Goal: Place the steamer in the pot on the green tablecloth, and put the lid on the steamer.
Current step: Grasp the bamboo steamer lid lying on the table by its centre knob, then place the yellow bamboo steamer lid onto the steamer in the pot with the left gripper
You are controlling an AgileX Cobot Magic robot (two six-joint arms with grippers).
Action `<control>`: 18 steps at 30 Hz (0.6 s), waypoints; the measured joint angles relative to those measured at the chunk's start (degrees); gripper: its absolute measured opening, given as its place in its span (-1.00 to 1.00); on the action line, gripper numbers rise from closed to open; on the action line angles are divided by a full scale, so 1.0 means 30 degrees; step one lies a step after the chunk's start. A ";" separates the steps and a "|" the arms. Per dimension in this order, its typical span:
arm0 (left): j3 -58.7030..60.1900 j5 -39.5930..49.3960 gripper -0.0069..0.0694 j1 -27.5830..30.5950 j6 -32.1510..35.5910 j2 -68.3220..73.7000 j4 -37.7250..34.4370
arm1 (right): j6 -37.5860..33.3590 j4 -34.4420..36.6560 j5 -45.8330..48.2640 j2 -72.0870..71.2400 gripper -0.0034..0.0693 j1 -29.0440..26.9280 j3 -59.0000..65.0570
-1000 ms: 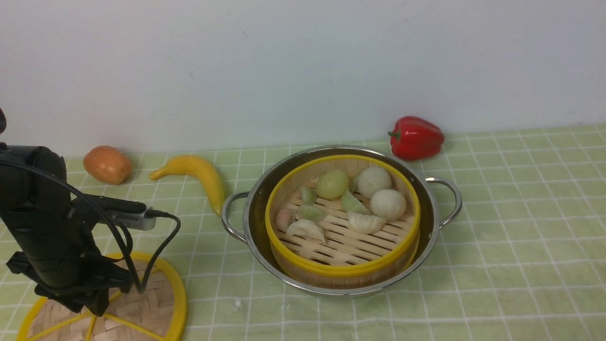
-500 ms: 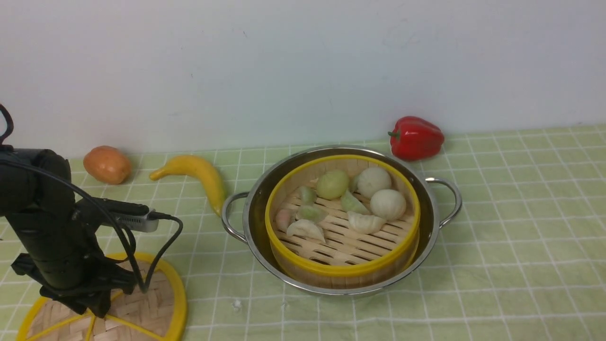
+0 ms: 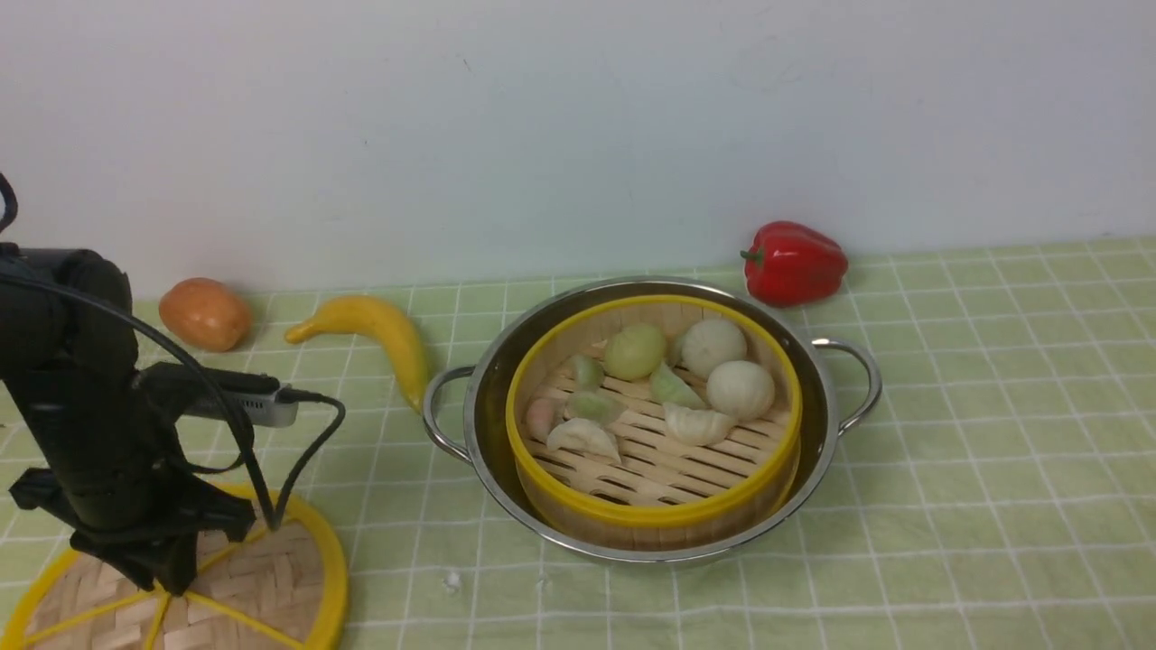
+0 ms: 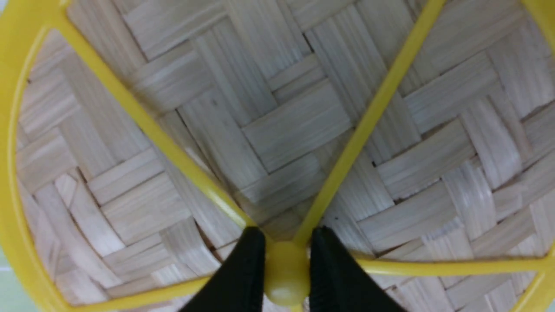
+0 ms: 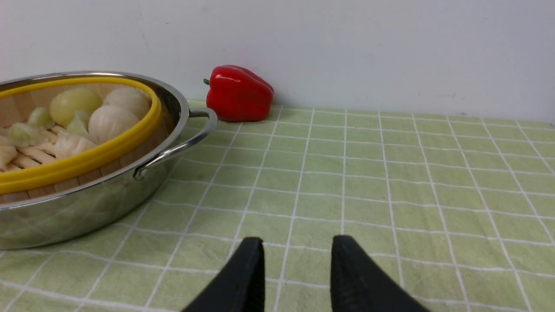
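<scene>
Lid (image 3: 271,578) at the near left of the green tablecloth (image 3: 993,406), well apart from the pot (image 3: 488,397), lying level or nearly so. Impossible to tell whether resting on the cloth or just off it.

Held at the centre hub (image 4: 286,277), the meeting point of the yellow spokes. Probably chosen as the only raised part of a flat woven disc, and as the spot least likely to let it tip in carrying.

Left gripper (image 4: 287,242) directly above the lid, pointing straight down. Two black fingers (image 4: 243,277) closed in on either side of the hub and touching it.

To the right of the lid, the steamer (image 3: 650,469) already seated inside the pot. Yellow rim just within the steel one, buns and dumplings on the slatted floor, top uncovered. Judged from that, first half of the task done and second half in hand: raise the lid, carry it right across the bare cloth, lower it rim to rim.

Right gripper (image 5: 297,242) low over bare cloth, facing the wall, with the pot's loop handle off to its left. Jaws a little apart, nothing between them, seemingly parked clear of the lid's path.

Back by the wall and no part of the job: a red pepper (image 3: 795,262), a yellow banana (image 3: 379,329) with its tip just beside the pot's left handle, and a round orange-brown fruit (image 3: 205,313).
</scene>
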 joint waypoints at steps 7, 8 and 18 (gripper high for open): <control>-0.4179 0.1665 -0.50 -0.0287 0.0752 -0.1037 -0.1255 | 0.0000 0.0000 0.0000 0.0000 -0.24 0.0000 0.0000; -0.4984 0.1996 -0.50 -0.0519 0.1027 -0.1109 -0.1416 | 0.0000 0.0000 0.0000 0.0000 -0.24 0.0000 0.0000; -0.9502 0.2391 -0.50 -0.5584 0.2376 -0.0912 -0.1115 | 0.0000 0.0000 0.0000 0.0000 -0.24 0.0000 0.0000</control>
